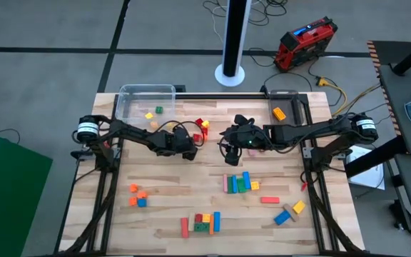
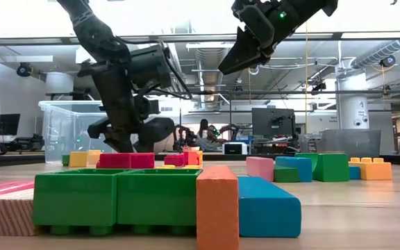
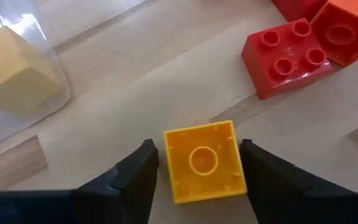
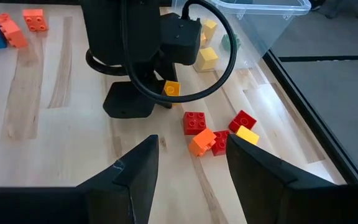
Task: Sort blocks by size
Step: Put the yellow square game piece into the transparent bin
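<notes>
Fingers of the left gripper stand open around a yellow-orange cube on the wooden table, just beside a red block; right gripper hovers open, empty

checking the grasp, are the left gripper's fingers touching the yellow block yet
Apart. The left wrist view shows the left gripper open around the yellow block, with a strip of wood visible between the left-hand finger and the block's side.
</notes>
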You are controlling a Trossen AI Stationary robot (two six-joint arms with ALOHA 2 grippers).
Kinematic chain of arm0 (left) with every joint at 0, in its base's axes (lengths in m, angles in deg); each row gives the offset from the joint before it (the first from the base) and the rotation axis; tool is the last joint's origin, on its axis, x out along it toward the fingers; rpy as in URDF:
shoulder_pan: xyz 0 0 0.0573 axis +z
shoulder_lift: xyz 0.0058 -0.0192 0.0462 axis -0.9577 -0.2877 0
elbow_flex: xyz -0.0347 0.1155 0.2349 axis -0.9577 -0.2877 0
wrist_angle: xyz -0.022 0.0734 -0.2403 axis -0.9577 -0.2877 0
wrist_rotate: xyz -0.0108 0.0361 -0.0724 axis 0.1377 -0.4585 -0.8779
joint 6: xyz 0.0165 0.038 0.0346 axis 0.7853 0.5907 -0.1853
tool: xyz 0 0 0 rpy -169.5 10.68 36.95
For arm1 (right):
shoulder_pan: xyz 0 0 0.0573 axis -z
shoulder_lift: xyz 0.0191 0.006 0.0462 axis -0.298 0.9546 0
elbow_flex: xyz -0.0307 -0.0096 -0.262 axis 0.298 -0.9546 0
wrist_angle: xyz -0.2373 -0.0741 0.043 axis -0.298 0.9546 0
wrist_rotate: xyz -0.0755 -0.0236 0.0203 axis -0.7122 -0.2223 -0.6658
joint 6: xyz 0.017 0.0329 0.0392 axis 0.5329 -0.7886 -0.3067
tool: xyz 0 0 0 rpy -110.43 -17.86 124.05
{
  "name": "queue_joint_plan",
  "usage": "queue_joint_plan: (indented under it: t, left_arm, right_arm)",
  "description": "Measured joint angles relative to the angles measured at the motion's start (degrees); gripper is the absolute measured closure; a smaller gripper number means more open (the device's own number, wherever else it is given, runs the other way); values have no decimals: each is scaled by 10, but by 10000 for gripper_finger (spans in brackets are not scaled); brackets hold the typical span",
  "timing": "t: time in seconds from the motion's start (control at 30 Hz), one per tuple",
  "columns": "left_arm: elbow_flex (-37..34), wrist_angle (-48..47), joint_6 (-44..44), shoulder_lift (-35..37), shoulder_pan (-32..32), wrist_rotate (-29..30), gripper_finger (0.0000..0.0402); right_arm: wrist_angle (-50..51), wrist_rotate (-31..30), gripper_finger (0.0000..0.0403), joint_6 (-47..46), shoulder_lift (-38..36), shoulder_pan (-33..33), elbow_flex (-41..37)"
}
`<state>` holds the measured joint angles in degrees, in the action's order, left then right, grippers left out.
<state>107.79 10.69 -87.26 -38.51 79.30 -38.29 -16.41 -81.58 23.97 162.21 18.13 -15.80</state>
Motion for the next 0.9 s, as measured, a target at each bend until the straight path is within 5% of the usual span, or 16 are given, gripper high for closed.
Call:
queue_joint_plan:
  t: [0.27, 0.47, 0.63, 0.9]
  left_arm:
    - [0, -3, 18, 8, 0, -13, 291]
    - [3, -33, 83, 69, -16, -107, 284]
    - [35, -95, 179, 163, -45, -119, 269]
    - [89, -286, 219, 315, 8, 51, 279]
  right_arm:
    - [0, 0, 234, 0, 0, 0, -2]
    - [9, 0, 238, -2, 0, 0, -7]
    - [5, 0, 231, -1, 0, 0, -14]
    - [-12, 0, 235, -7, 1, 0, -23]
